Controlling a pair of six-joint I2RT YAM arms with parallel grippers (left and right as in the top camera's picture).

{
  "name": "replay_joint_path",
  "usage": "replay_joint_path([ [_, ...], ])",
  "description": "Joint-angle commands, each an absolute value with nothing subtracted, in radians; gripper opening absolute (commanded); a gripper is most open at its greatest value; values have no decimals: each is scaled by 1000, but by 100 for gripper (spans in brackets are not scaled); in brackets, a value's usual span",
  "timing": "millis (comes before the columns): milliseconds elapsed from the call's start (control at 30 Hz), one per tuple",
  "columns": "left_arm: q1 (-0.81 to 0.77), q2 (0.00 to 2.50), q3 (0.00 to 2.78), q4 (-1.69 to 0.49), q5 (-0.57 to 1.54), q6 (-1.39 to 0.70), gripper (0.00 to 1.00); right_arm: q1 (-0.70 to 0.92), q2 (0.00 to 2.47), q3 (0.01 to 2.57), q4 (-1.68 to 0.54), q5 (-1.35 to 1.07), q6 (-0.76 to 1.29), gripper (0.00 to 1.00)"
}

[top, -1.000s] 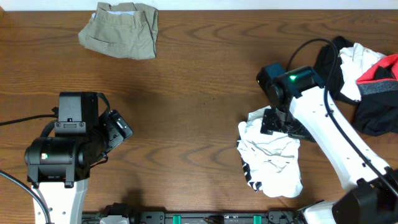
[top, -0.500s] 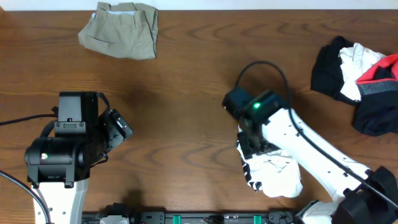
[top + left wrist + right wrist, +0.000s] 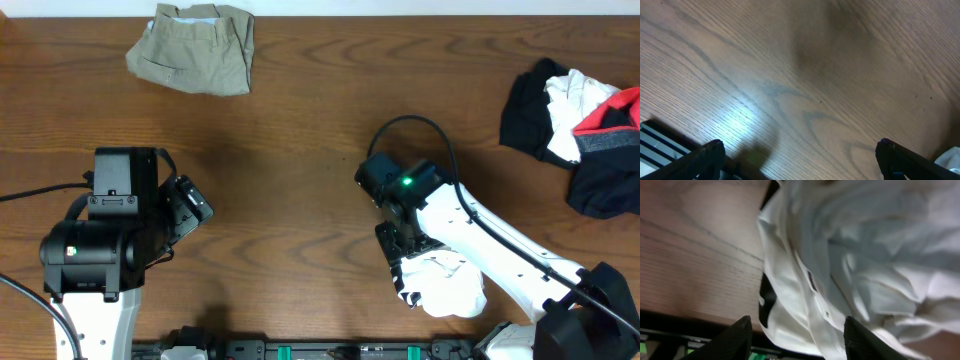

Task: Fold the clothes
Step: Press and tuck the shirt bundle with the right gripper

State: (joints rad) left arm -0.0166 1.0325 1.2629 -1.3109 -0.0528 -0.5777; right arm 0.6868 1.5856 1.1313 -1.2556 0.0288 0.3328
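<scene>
The large white top (image 3: 447,287) lies bunched near the table's front edge, its black-and-white trim (image 3: 400,285) showing on the left side. My right gripper (image 3: 402,243) is above its upper left part. In the right wrist view the white top (image 3: 865,255) fills the space between the two dark fingers (image 3: 737,340), and my right gripper (image 3: 797,325) is part open above it. My left gripper (image 3: 190,210) hangs wide open over bare wood at the left. In its own view the left gripper (image 3: 800,152) has nothing between its fingers.
Folded khaki shorts (image 3: 195,48) lie at the back left. A heap of black (image 3: 530,120), white (image 3: 580,95) and red (image 3: 620,112) clothes sits at the right edge. The table's front edge (image 3: 700,325) runs just below the white top.
My right arm swung left and toward the front edge, and its gripper part closed above the white top. The top lies as it did before. The left arm has not moved.
</scene>
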Motion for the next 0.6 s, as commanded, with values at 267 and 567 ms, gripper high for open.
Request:
replay_joint_path([
  [267,-12,1034,1261,-1318,-65,-569,98,693,1578,1040,-1188,29,303,58],
  [567,-12,1034,1261,-1319,-65,-569,98,693,1578,1037,-1153,122,352,61],
])
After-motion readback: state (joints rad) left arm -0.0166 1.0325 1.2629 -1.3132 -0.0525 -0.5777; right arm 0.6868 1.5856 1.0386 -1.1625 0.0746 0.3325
